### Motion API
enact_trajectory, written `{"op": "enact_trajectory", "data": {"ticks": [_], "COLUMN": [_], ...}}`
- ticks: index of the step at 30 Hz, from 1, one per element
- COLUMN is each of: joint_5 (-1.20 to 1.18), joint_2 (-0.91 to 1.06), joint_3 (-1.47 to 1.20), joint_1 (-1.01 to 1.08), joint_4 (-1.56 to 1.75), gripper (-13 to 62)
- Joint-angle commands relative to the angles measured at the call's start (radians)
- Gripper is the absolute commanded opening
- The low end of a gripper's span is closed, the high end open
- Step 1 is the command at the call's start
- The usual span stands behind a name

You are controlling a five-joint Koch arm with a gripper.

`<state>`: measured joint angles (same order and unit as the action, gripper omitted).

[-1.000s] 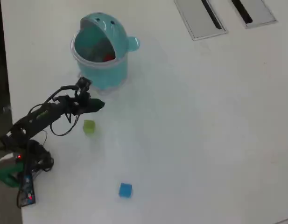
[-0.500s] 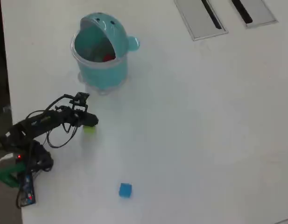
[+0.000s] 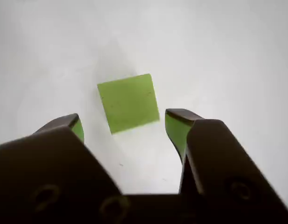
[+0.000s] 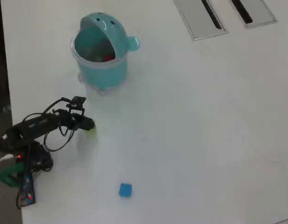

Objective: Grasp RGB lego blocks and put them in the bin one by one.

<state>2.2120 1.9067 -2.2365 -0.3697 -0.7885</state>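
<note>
The small yellow-green plastic cube (image 3: 128, 102) sits on the white table (image 4: 195, 121) at centre frame in the wrist view, just ahead of the black pincer (image 3: 124, 126). To take it cleanly, I'd say the arm should ease forward and down until the cube lies squarely between the tips, then close evenly on its slightly skewed sides. The jaws stand apart, wider than the cube, holding and touching nothing. Overhead, the round teal bin (image 4: 101, 51) is at upper left, something red inside; the blue cube (image 4: 125, 190) waits at lower centre.
</note>
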Motion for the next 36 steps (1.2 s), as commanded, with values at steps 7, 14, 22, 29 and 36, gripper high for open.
{"op": "enact_trajectory", "data": {"ticks": [7, 14, 22, 29, 36], "joint_5": [0.008, 0.005, 0.005, -0.018, -0.021], "joint_2": [-0.038, -0.114, -0.193, -0.215, -0.219], "joint_3": [0.071, 0.118, 0.173, 0.175, 0.192], "joint_1": [0.002, -0.002, 0.011, 0.006, 0.005], "joint_4": [0.058, 0.080, 0.077, 0.020, -0.060], "gripper": [32.7, 32.5, 32.3, 28.8, 22.0]}}
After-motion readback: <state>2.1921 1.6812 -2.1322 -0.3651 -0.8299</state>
